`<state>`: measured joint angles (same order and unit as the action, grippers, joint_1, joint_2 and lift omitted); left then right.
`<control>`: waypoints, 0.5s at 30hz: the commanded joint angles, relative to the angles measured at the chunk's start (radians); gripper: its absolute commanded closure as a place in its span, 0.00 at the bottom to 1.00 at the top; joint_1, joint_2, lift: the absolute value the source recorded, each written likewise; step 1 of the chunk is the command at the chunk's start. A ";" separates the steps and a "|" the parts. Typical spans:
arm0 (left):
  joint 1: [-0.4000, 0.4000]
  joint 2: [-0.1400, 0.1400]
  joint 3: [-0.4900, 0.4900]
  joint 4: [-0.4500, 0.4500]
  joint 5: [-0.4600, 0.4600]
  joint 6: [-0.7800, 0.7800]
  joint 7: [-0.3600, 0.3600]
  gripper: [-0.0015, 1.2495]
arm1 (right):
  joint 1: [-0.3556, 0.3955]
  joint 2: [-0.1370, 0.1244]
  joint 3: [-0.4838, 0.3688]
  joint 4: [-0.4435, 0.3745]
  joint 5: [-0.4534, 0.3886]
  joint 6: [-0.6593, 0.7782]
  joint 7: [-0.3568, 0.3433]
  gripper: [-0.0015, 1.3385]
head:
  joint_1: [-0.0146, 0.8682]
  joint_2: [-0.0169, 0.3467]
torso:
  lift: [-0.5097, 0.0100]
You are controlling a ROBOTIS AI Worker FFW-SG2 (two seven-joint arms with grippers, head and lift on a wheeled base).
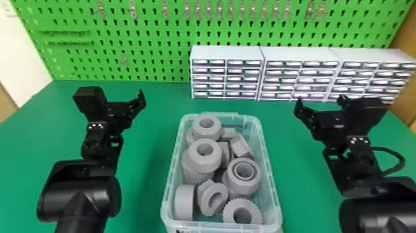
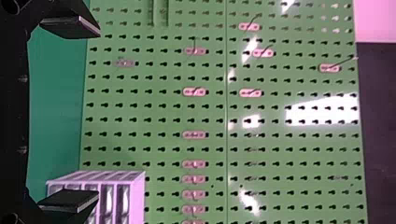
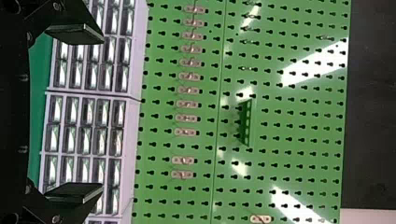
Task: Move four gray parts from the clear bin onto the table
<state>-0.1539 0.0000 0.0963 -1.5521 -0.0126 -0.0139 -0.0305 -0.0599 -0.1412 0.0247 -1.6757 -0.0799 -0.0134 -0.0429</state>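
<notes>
Taking out the 1st gray part seems my step in hand: in the head view, the gray parts [image 1: 206, 133] lie piled inside the clear bin [image 1: 223, 225]. I'd come down steeply over the ribbed part [image 1: 198, 176], straddle its upper collar, close squarely and lift straight up before swinging sideways, so its ribs don't snag a neighbor. The plain cylinder [image 1: 184, 203], beside the bin's wall, would want finer placing. Beneath, the green table [image 1: 139, 192] looks flat enough to set parts down gently. Behind it stand white drawer units [image 1: 227, 52] and a green pegboard [image 1: 154, 66] with small metal fittings.

In the left wrist view, my left gripper [image 2: 98, 114] is spread wide with nothing in its grasp, facing the pegboard; I'd tip it down first.

In the right wrist view, my right gripper [image 3: 102, 114] is released too, its 2 fingers well apart, facing the drawer units and pegboard, where light glares in patches. I'd keep the 2 arms from crowding over the bin.
</notes>
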 commanded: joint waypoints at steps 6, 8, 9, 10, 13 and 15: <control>0.004 -0.003 0.002 0.003 -0.009 -0.001 0.008 0.06 | 0.006 0.003 0.006 -0.007 -0.004 0.026 0.000 0.14 | 0.80 0.24 | 0.88; -0.023 -0.003 0.000 0.004 -0.015 0.000 0.008 0.06 | -0.017 0.006 0.006 -0.004 -0.006 0.026 0.000 0.14 | 0.80 0.24 | 0.88; -0.030 -0.003 -0.001 0.009 -0.015 0.002 0.008 0.06 | -0.026 -0.001 0.011 -0.002 -0.006 0.026 0.000 0.14 | 0.80 0.24 | 0.88; -0.032 -0.003 -0.001 0.012 -0.012 0.002 0.011 0.06 | -0.031 -0.009 0.018 0.001 -0.006 0.026 0.000 0.14 | 0.80 0.24 | 0.88; -0.015 -0.003 -0.012 0.017 0.003 -0.003 0.027 0.06 | -0.032 -0.026 0.031 0.001 -0.008 0.032 0.000 0.14 | 0.80 0.24 | 0.88; -0.016 -0.003 -0.009 0.018 0.006 -0.006 0.027 0.06 | -0.038 -0.012 0.018 0.005 0.000 0.032 0.000 0.14 | 0.80 0.24 | 0.88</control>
<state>-0.1759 0.0000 0.0908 -1.5382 -0.0166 -0.0136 -0.0067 -0.0884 -0.1575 0.0477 -1.6760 -0.0860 0.0155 -0.0429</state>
